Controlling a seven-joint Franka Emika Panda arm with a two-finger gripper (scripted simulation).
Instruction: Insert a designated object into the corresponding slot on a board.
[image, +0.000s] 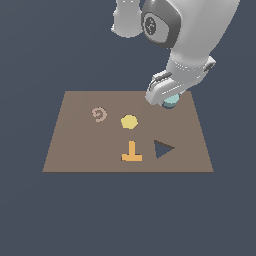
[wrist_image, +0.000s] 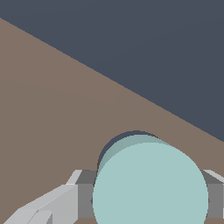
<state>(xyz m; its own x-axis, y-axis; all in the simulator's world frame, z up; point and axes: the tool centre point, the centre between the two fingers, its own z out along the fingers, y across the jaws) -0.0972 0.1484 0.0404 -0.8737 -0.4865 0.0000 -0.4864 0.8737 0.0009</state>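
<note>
So I've got the gripper (image: 169, 101) down at the far corner of the board (image: 75, 145), on the exterior view's right, and it's clamped on the disc (wrist_image: 150, 183), one finger (wrist_image: 59, 203) on each side as far as the wrist view shows. The disc sits low over the hole (wrist_image: 114, 144), which peeks out as a dark crescent just past its edge, so I'd say it's lined up close but not dead centre, and I can't tell if it's started going in yet. What could go wrong: if that offset is real, the disc's edge could catch on the rim and tilt or jam when I push down, or pop sideways once I let go. Letting go too early would leave it lying half on the board. The yellow hexagon (image: 129, 121), orange T (image: 132, 152), spiral mark (image: 99, 114) and triangle hole (image: 162, 148) are all well apart from where I'm working, so no worries about bumping those. No brands, labels or writing I can read anywhere, just a round emblem on the arm (image: 150, 23) that's too small to make out.
</note>
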